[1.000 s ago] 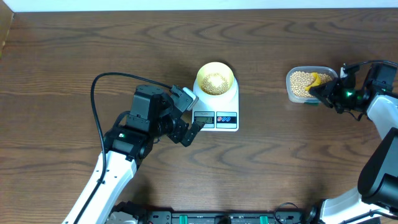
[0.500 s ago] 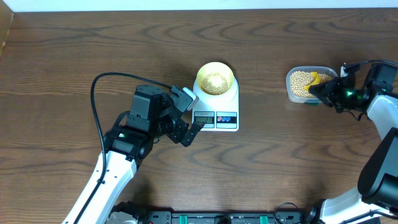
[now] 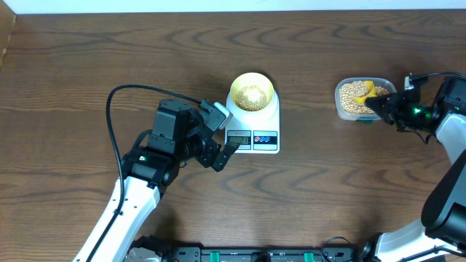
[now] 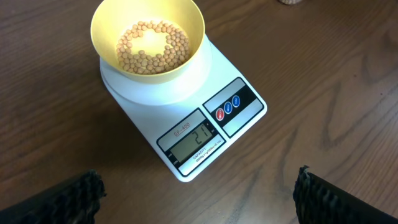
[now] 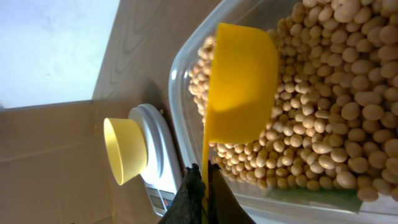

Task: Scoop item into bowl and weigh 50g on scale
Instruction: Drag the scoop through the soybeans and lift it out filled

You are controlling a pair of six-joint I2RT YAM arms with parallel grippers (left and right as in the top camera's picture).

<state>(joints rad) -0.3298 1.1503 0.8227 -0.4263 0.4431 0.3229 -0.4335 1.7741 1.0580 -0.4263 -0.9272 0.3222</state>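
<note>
**Right arm eases up at the tub; left arm unchanged**

Since a second ago the right gripper (image 3: 378, 106) has risen slightly. It is pinched tight on the handle of the yellow scoop (image 3: 369, 90), which now sits a little farther back over the beans (image 3: 351, 97) in the clear tub (image 3: 339, 109). The left gripper (image 3: 221, 135) hangs spread wide and empty just left of the scale (image 3: 271, 122), unmoved. The bowl (image 3: 252, 93) sits on the scale's far end. Only the left wrist view shows the display (image 4: 198, 138) reading 21. Only the right wrist view shows the scoop's cup lying against the bean heap.
</note>
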